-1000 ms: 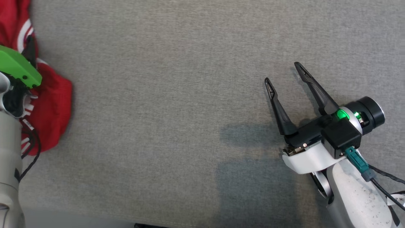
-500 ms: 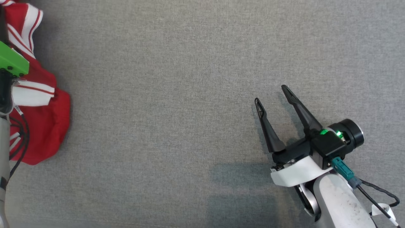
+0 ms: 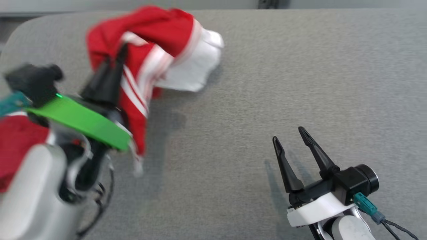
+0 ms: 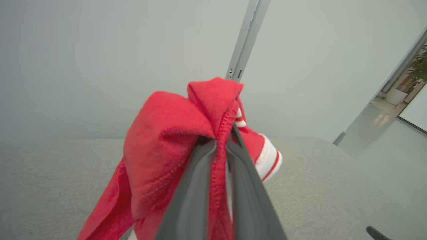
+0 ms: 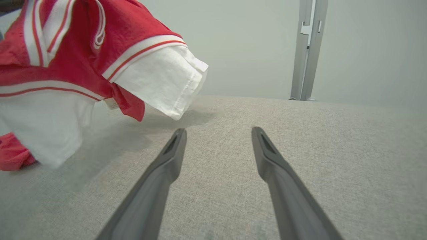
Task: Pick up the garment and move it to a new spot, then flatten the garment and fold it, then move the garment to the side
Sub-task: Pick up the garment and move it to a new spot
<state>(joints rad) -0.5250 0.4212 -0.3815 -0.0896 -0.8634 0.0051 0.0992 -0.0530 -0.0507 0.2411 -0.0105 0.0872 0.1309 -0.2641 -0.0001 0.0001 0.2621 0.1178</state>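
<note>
Left gripper [image 4: 221, 141] clamped on red-and-white garment [image 3: 160, 36], fabric bunched and hanging from its fingers over grey padded surface [image 3: 317, 66], right gripper [image 3: 288, 133] spread apart, empty, beside the garment.

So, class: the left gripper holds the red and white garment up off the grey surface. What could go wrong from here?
1. The left gripper pinches only a thin bunched fold of the garment, so it might slip free.
2. The white sleeve dangles low and may drag on the grey surface.
3. The right gripper stands open nearby; trailing cloth could snag on it.
</note>
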